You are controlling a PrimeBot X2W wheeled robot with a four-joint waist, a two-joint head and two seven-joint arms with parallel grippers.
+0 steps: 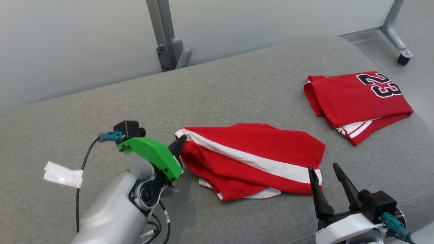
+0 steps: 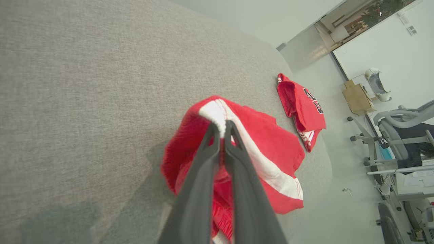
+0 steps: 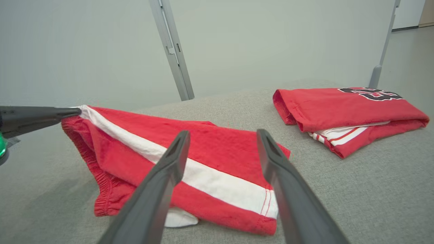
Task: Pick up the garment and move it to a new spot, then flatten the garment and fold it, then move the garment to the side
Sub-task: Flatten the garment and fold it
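Note:
The garment is a pair of red shorts with a white side stripe, lying rumpled in the middle of the grey cushion. My left gripper is shut on the garment's waistband corner at its left end, lifting that corner a little off the surface. The left wrist view has the garment pinched between the two dark fingertips at the white stripe. My right gripper stands open just off the garment's lower right corner, holding nothing. From the right wrist, the garment lies beyond my open right gripper.
A folded red jersey with a black number lies at the cushion's far right. A white tag hangs on my left arm's cable. Grey frame legs stand behind the cushion, with a castor at the far right.

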